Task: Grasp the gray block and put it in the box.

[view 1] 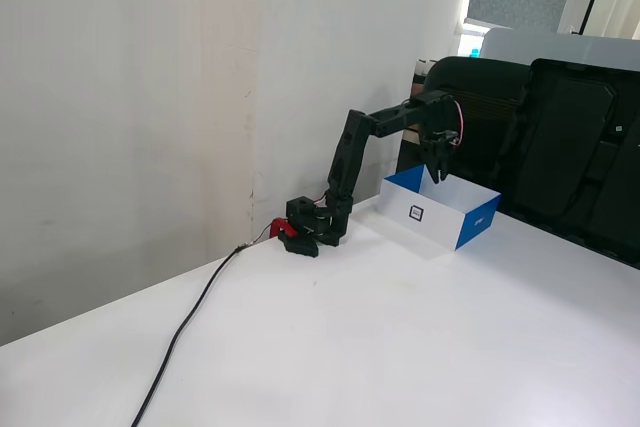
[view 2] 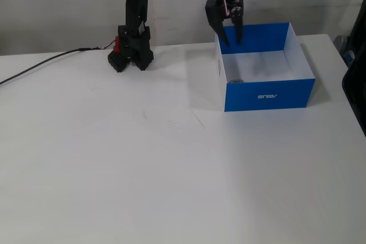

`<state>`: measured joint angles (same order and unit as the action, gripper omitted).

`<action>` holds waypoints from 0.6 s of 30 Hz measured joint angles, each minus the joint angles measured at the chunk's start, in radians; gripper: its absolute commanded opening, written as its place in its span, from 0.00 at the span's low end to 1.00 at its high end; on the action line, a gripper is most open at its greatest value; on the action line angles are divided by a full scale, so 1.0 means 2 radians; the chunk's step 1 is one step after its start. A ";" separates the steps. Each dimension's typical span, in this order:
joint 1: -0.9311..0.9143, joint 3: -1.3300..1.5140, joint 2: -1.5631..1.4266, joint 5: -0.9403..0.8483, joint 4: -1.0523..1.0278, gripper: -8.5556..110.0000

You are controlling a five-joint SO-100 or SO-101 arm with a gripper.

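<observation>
From here I see wide bare white table w/ free room in front; obstacles: shallow blue-and-white cardboard box, black cable at left, black chairs behind the table.

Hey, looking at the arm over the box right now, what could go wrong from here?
The gripper hangs open just above the box's back-left wall, so pulling back low could clip that wall and shove the light cardboard. The gray block appears to lie inside by the front-left corner, mostly hidden by the wall, so confirming the drop is hard. The cable could snag on the return.
</observation>
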<state>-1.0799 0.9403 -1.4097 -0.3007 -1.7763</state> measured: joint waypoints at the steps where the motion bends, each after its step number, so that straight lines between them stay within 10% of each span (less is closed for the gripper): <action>1: 0.005 0.002 -0.002 0.002 -0.001 0.07; 18: 0.108 0.149 -0.130 0.016 0.012 0.07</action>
<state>-0.8636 1.2379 -1.6690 -0.2684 -1.7533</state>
